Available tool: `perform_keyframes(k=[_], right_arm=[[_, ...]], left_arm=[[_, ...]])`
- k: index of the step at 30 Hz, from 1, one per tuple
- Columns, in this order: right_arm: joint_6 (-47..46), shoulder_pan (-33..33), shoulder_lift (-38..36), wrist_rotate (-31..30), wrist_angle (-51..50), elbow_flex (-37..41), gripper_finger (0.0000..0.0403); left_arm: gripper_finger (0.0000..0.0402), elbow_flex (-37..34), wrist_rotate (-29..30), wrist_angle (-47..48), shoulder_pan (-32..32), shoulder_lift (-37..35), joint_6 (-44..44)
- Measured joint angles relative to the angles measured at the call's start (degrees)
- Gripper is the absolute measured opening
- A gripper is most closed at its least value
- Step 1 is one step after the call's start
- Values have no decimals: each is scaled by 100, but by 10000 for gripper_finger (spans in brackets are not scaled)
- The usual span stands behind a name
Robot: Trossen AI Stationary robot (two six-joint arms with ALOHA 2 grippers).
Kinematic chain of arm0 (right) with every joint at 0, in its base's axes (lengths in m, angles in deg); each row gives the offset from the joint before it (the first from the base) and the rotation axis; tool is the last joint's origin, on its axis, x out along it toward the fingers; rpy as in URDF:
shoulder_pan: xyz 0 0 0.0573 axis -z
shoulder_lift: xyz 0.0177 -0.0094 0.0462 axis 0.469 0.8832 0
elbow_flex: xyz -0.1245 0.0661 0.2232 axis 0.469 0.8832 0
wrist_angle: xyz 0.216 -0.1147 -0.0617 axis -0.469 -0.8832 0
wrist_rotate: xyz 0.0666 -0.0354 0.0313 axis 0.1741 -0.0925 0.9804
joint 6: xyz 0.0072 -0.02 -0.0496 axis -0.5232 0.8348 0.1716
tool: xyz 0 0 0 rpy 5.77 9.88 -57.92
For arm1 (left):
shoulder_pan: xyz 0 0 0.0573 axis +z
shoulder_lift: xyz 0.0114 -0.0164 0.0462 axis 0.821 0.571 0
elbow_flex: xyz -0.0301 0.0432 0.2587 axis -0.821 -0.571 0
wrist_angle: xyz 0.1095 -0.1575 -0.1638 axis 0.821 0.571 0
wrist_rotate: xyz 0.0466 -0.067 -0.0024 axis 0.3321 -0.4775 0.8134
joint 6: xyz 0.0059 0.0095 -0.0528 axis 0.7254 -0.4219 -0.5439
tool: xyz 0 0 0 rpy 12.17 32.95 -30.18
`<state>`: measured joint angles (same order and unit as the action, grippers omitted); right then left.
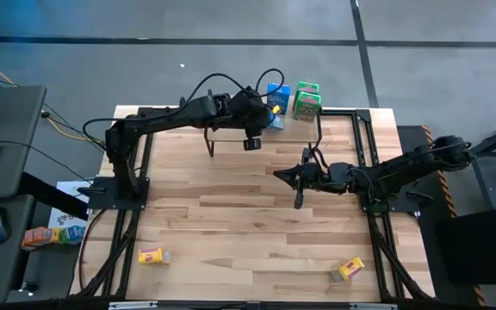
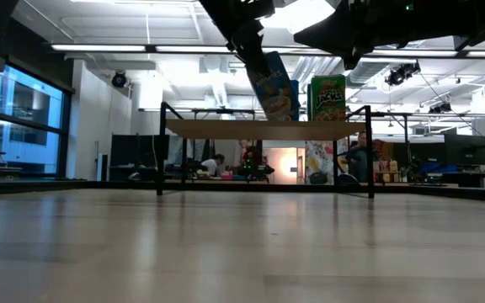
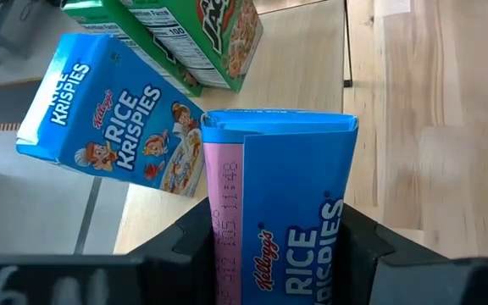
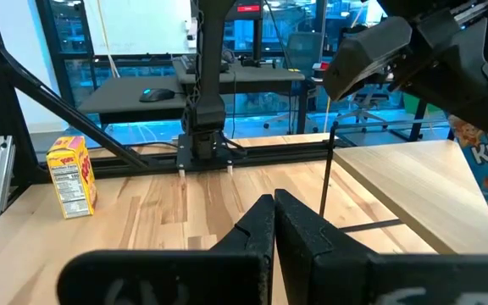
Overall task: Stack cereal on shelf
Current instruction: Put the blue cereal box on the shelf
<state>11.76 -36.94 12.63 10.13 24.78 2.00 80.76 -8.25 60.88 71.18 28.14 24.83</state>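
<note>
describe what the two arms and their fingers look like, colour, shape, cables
Both arms are dark, near-black, built of slim jointed links. The left arm has black cables looping above its wrist; the right arm carries black cables along its forearm. The left gripper has broad, flat, matte black fingers. The right gripper has black fingers that taper to wedge-shaped tips.
</note>
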Motion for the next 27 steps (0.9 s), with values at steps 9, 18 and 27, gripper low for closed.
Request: perform_keyframes(k=[9, 18, 27], right_arm=[[120, 0, 0, 0, 0, 0, 0], [118, 0, 0, 0, 2, 0, 0], [118, 0, -1, 0, 2, 0, 0]], left_arm=[[142, -2, -1, 1, -3, 0, 144], [143, -7, 1, 1, 59, 0, 148], [157, -7, 1, -6, 62, 0, 195]])
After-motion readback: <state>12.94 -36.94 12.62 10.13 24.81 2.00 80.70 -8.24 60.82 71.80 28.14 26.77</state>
